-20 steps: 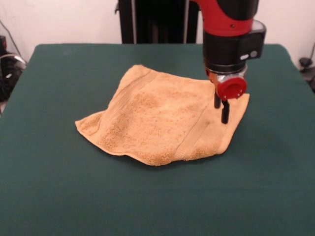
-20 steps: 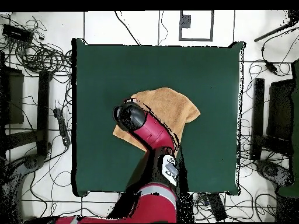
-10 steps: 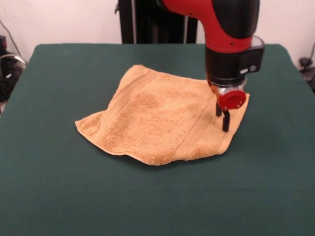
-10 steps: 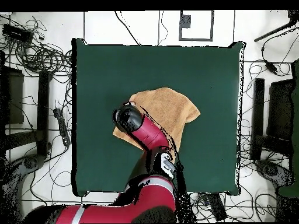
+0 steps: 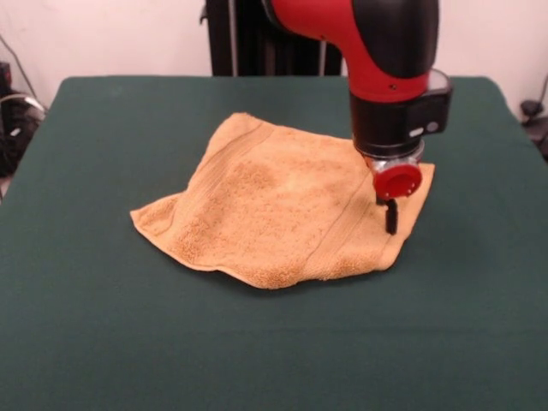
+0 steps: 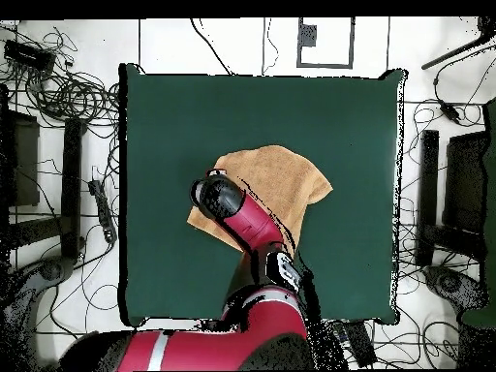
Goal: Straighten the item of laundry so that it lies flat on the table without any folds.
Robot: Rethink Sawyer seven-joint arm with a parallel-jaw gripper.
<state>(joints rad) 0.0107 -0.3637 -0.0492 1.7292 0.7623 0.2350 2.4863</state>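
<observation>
A mustard terry towel [image 5: 282, 205] lies near the middle of the dark green table [image 5: 103, 342], turned at an angle so its corners point outward. It is not flat — the near edge looks doubled over and thick, and a woven band runs along each hemmed end. The red and black arm [image 5: 385, 60] comes down over the towel's right-hand corner, and the gripper [image 5: 390, 218] hangs below a round red part, its dark tip at or just above the cloth — whether it touches cannot be told.
</observation>
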